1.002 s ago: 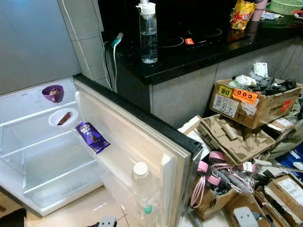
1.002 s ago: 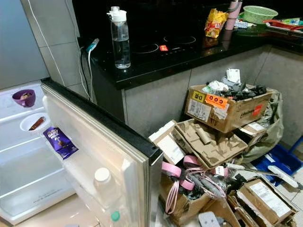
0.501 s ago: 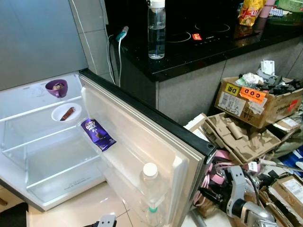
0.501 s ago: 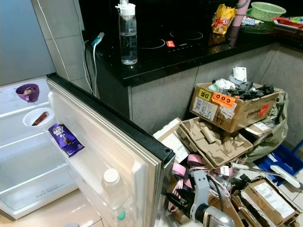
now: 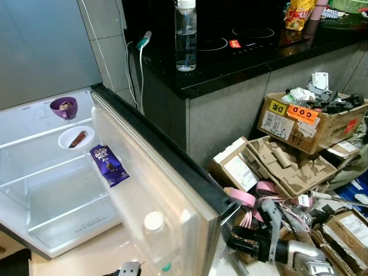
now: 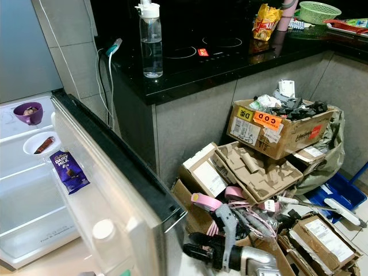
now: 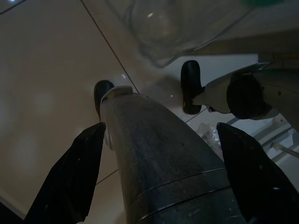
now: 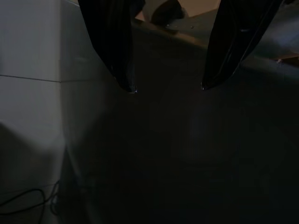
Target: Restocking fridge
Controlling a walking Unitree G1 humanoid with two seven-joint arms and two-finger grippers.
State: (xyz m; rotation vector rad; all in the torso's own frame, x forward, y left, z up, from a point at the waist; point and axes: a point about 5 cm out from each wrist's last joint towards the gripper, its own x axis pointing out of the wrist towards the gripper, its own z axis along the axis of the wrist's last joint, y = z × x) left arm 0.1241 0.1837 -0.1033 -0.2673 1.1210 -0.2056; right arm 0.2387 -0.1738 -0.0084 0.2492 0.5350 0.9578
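Fridge: we see the small fridge (image 5: 34, 190) standing on the tiled floor with its door (image 5: 155, 172) swung wide; the shelves inside are white and clear.
Top shelf: we find a purple cup (image 5: 64, 107) near the back and, on the shelf below it, a white dish (image 5: 76, 138) holding a brown bar.
Door rack: we note a purple chocolate wrapper (image 5: 109, 165) leaning in the upper rack and a clear bottle with a white cap (image 5: 156, 230) upright in the lower rack.
Right gripper: we see the right gripper (image 6: 198, 251) low beside the outer edge of the door, in front of the boxes; in the right wrist view its two black fingers (image 8: 112, 42) stand apart with nothing between them, facing a dark surface.
Left gripper: in the left wrist view we see the left gripper (image 7: 159, 182) pointing down at the floor, fingers spread wide and holding nothing; the robot's leg and feet lie beyond them.
Counter: we see a black counter (image 5: 230, 57) behind the door, carrying a clear water bottle (image 5: 185, 35) and a yellow snack bag (image 5: 299, 12).
Floor clutter: we see cardboard boxes (image 5: 305, 123) and pink tape rolls (image 5: 247, 198) piled under the counter.
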